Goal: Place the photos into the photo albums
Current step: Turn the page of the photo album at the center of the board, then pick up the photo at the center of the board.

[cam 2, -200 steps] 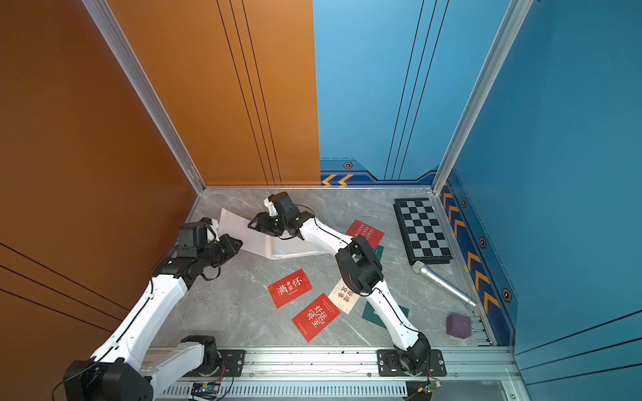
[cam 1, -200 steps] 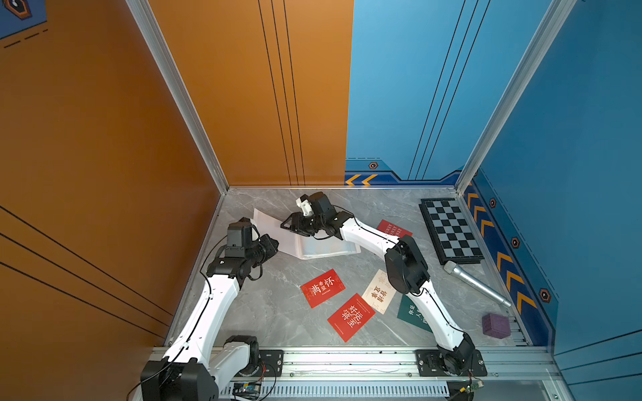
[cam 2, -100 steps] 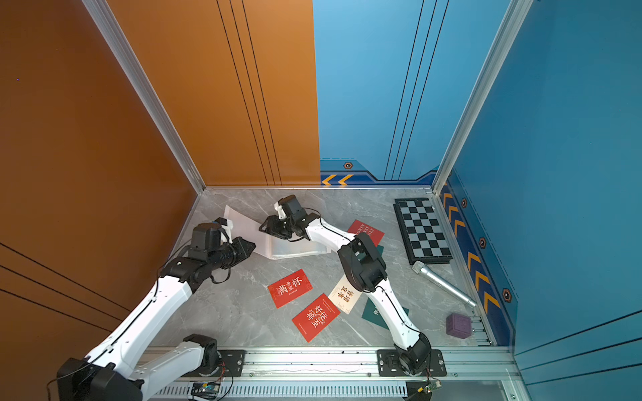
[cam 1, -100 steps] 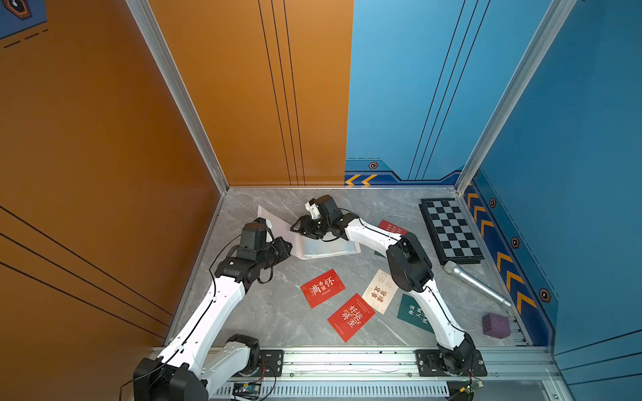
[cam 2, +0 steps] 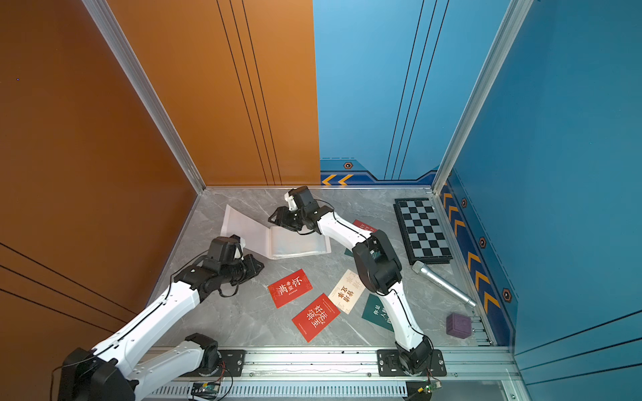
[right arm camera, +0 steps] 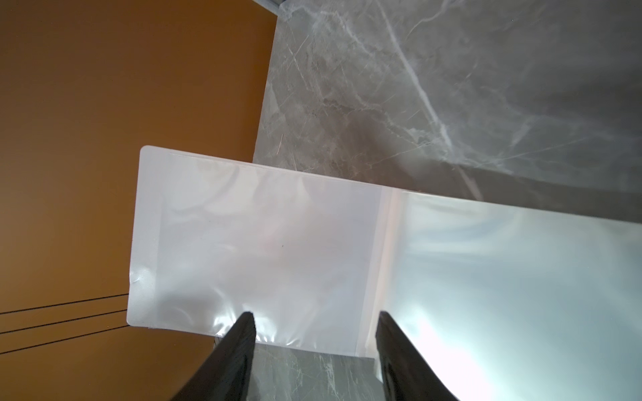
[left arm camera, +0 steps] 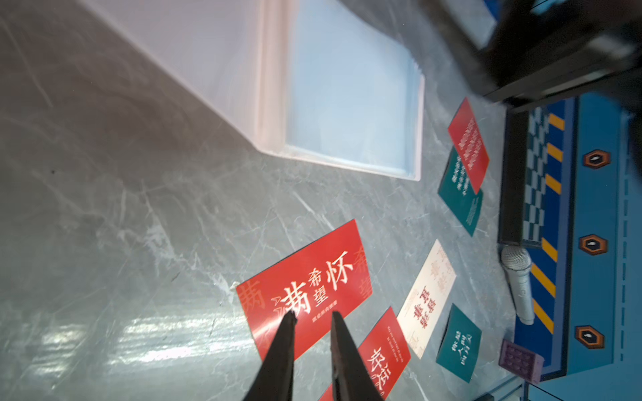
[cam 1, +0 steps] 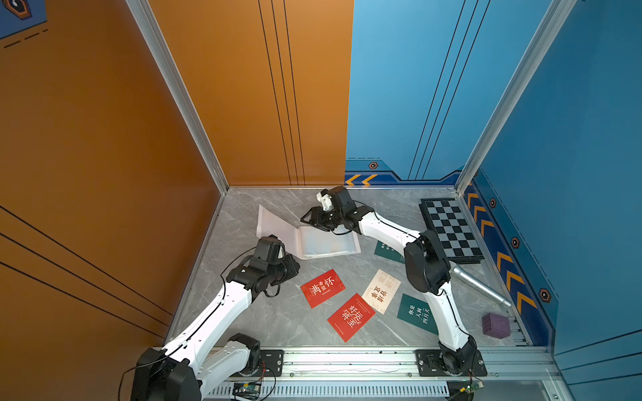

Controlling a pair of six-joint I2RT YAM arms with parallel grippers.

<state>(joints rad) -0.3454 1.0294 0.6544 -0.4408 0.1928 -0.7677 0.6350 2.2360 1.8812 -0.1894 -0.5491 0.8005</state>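
The photo album lies open at the back left of the table, clear sleeve page up, its pale cover tilted upward. My right gripper hovers open at the album's far edge, nothing between its fingers. My left gripper stands narrowly open and empty, its tips above a red photo. A second red photo, a cream photo and a green photo lie in front. Another green photo and a red one lie partly hidden behind my right arm.
A black-and-white checkerboard lies at the back right. A silver microphone and a purple cube sit along the right wall. The orange wall stands close behind the album's raised cover. A metal rail borders the front.
My left arm has swung away from the album's left side, forward and right, toward the red photo. My right gripper has moved right along the album, from over the raised cover toward the sleeve page.
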